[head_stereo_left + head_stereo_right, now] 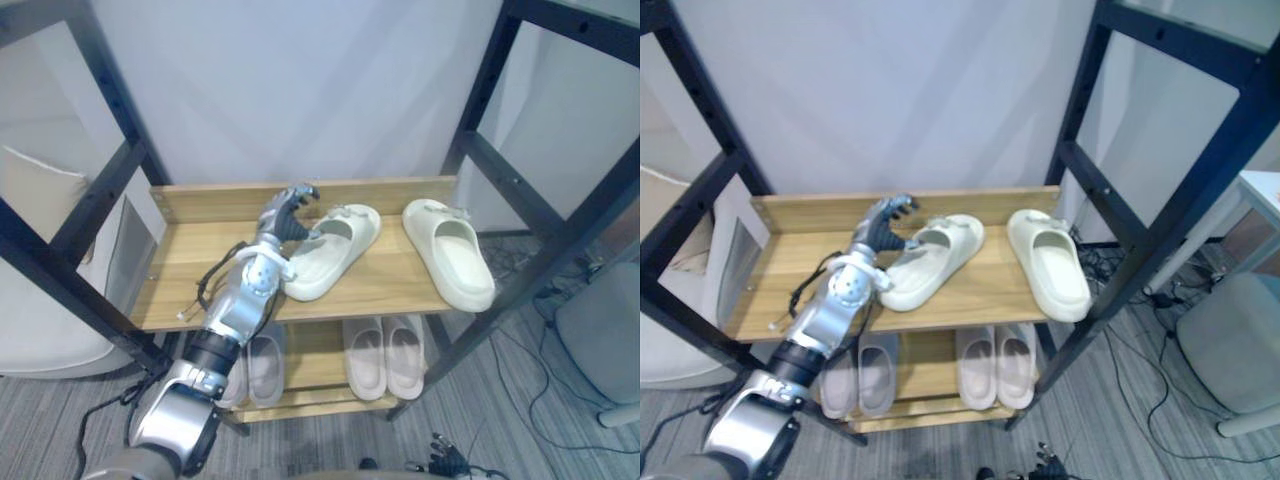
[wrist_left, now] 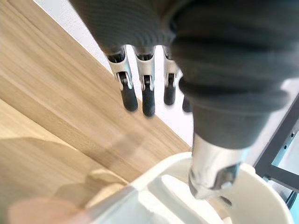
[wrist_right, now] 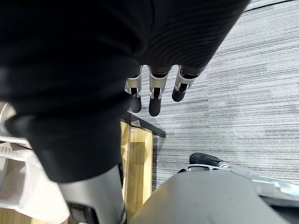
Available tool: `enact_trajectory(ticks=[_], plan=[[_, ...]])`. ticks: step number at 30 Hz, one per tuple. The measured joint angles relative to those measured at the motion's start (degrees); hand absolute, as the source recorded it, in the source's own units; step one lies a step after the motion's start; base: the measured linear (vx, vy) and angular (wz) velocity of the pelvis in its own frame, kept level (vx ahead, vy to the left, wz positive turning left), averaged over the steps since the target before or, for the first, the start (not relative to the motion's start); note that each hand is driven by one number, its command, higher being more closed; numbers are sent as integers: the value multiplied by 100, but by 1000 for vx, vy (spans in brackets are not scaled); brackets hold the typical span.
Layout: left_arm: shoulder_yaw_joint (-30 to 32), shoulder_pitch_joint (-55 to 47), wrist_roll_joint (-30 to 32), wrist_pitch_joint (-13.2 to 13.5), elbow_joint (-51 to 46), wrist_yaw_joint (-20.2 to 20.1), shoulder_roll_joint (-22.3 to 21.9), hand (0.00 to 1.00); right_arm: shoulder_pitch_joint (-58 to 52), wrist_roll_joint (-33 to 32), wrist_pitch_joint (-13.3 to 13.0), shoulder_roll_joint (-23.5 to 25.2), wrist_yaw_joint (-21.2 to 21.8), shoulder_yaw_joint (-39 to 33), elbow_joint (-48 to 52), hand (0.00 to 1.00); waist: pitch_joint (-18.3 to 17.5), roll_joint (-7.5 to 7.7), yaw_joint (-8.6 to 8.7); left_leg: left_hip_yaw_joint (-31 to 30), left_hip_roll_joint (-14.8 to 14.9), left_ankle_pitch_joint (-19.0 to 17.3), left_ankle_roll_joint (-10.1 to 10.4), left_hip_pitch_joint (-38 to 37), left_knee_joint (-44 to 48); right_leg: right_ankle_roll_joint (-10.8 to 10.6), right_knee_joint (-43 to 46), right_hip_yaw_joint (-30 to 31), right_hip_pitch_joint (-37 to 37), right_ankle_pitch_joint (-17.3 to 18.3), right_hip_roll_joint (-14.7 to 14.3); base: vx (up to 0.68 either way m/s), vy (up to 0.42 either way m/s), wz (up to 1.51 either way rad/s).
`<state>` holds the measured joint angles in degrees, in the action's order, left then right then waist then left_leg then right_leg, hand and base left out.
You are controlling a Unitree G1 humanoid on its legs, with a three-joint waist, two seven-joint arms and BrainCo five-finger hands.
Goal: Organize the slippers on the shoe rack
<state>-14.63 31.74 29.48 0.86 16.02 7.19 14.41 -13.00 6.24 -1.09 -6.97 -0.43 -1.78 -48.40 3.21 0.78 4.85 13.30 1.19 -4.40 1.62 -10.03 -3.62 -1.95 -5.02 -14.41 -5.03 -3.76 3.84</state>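
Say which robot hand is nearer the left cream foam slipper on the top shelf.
Left. The left robot hand is beside that cream foam slipper; the right robot hand hangs near the grey carpet.

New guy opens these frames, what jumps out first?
The left hand is over the rack's top shelf, its thumb against a cream slipper that lies askew. A second cream slipper lies apart on its right. On the lower shelf sit a pale pair and another pair; the right hand hangs open above the carpet.
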Motion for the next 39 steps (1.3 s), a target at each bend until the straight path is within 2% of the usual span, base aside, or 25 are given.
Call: enact_trajectory(ticks=[8,22,31,32,39], plan=[[-236,-1,237,144,-563,25,197,0,-2,1,-8,-9,2,6,-4,0,-3,-5,-3,-59,-1,0,-1,2,12,-5,3,-58,-27,10,5,-1,0,4],[-591,-1,440,233,-575,-10,285,0,0,0,-56,-38,3,25,-20,0,-11,-15,12,-65,2,0,-1,11,34,1,101,-53,15,59,17,0,0,0],[-910,8,529,263,-364,-116,248,0,20,0,-64,-38,2,25,-15,0,-16,-24,124,0,2,-1,1,16,27,2,101,10,57,57,12,0,0,-3],[-922,9,536,261,-267,-127,208,100,18,-1,-64,-38,2,25,-7,0,-22,-34,128,30,2,-2,1,19,20,2,109,47,114,57,10,-12,0,-10],[-998,303,543,263,-50,-126,142,100,6,-6,-71,-35,-2,16,5,0,-30,-46,148,49,4,-2,1,30,19,2,124,63,110,56,13,-1,0,-1]])
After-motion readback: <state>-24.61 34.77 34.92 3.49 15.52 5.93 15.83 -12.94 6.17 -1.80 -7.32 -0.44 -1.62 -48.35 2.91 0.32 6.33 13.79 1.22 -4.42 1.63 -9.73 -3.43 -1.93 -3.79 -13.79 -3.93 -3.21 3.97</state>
